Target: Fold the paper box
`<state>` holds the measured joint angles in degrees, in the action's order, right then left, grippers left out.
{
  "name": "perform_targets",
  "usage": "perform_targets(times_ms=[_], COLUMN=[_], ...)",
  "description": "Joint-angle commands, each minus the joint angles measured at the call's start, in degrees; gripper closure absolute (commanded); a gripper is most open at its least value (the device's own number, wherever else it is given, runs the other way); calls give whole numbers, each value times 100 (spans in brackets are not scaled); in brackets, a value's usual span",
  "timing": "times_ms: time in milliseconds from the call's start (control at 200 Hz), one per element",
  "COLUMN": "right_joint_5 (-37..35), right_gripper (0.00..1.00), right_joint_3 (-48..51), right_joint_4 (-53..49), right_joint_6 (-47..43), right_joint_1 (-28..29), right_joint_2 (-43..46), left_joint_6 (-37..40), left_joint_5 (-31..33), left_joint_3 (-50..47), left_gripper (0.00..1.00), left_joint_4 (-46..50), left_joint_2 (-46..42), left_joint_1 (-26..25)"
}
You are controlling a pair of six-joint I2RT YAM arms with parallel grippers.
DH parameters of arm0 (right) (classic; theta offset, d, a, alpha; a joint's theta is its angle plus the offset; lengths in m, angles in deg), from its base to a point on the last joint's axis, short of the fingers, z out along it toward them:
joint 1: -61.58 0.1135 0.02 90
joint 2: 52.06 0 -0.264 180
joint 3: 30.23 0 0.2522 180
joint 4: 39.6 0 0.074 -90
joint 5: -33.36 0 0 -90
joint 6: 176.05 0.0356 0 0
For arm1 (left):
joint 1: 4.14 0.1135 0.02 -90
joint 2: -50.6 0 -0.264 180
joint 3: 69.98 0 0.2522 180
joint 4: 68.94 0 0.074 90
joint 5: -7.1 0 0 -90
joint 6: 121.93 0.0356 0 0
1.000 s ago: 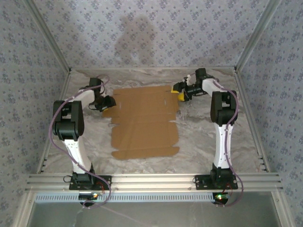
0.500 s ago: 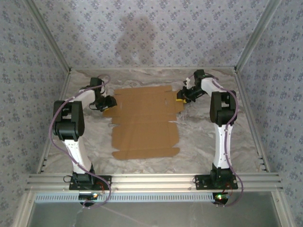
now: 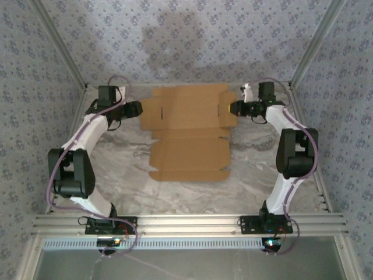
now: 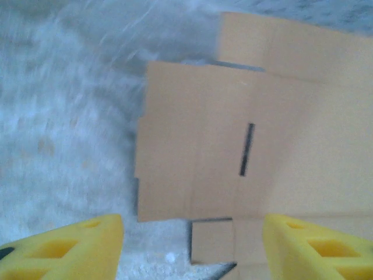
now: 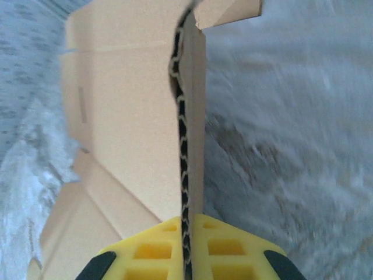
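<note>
**Item: paper box**. Plain tan cardboard, unprinted, opened out as a flat blank with creased panels, side flaps and small tabs. It lies on the far middle of the counter, its far edge near the back wall and its near edge about three quarters of the way down the counter. The wide far panel has a short slit near each side. The left wrist view shows one as a dark slit in the panel. The narrower panels extend toward the arm bases.

**Right pincer**. It sits at the right edge of the box's far panel. In the right wrist view, the pincer is clenched on the cardboard. The corrugated edge runs straight between its yellow fingers. That edge is raised off the counter.

**Left pincer**. It sits at the left edge of the far panel, opposite the right one. In the left wrist view, the pincer is released. Its yellow fingers stand wide apart, with the box's left edge and a small tab showing between them. Contact with the cardboard cannot be told.

**Counter.** The surface is mottled grey and white. It is bare around the box.

**Surroundings.** The walls are papered with a small blue pattern. An aluminium rail at the near edge carries both arm bases.
</note>
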<state>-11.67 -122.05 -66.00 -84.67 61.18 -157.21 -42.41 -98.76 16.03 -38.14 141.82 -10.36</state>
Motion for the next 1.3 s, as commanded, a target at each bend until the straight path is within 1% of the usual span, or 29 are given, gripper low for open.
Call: perform_targets(times_ms=[0,30,70,150,190,230,375,460,595,650,720,775,889,1014,1124,1179,1239,1294], right_joint_5=[1153,1283,1446,1463,1386,1247,891,724,670,637,604,661,682,596,411,208,-37,-93], right_gripper=[93,94,94,95,95,95,95,95,95,95,94,93,93,93,93,93,93,93], right_joint_3=[372,400,399,327,365,442,765,919,924,924,924,924,924,924,924,924,924,924], right_joint_4=[964,972,876,472,362,285,259,283,290,173,83,138,91,31,-183,-354,-551,-583], right_joint_6=[-429,-531,-698,-1187,-1430,-1650,-2084,-2289,-2366,-2499,-2552,-2509,-2539,-2670,-3017,-3272,-3601,-3763], right_joint_1=[-143,-150,-140,-51,4,63,278,395,502,581,646,647,682,682,746,827,922,927], right_joint_2=[393,483,578,733,846,972,1470,1761,1961,2017,2065,2098,2205,2348,2441,2480,2554,2627], left_joint_6=[1913,1975,2004,2296,2772,3315,5138,5795,6059,6081,6032,5940,5887,6258,6540,6615,6668,6723], left_joint_5=[-169,-239,-520,-876,-861,-694,-379,-174,-44,148,563,699,517,449,486,443,541,529], left_joint_3=[344,559,852,1286,1501,1718,2462,2666,2842,2944,3117,3229,3313,3314,3213,3174,3166,3098], left_gripper=[34,34,35,36,35,35,33,33,33,33,33,34,33,33,34,34,34,34], left_joint_4=[-386,-280,-182,-182,-65,146,1254,1626,1738,1656,1445,1277,1093,1289,1343,1350,1345,1372], left_joint_2=[-270,-198,-105,12,50,107,333,492,744,861,1020,1079,1114,1156,1103,1046,984,865], left_joint_1=[-385,-351,-290,-366,-519,-720,-1434,-1655,-1679,-1688,-1732,-1742,-1751,-1759,-1751,-1730,-1717,-1679])
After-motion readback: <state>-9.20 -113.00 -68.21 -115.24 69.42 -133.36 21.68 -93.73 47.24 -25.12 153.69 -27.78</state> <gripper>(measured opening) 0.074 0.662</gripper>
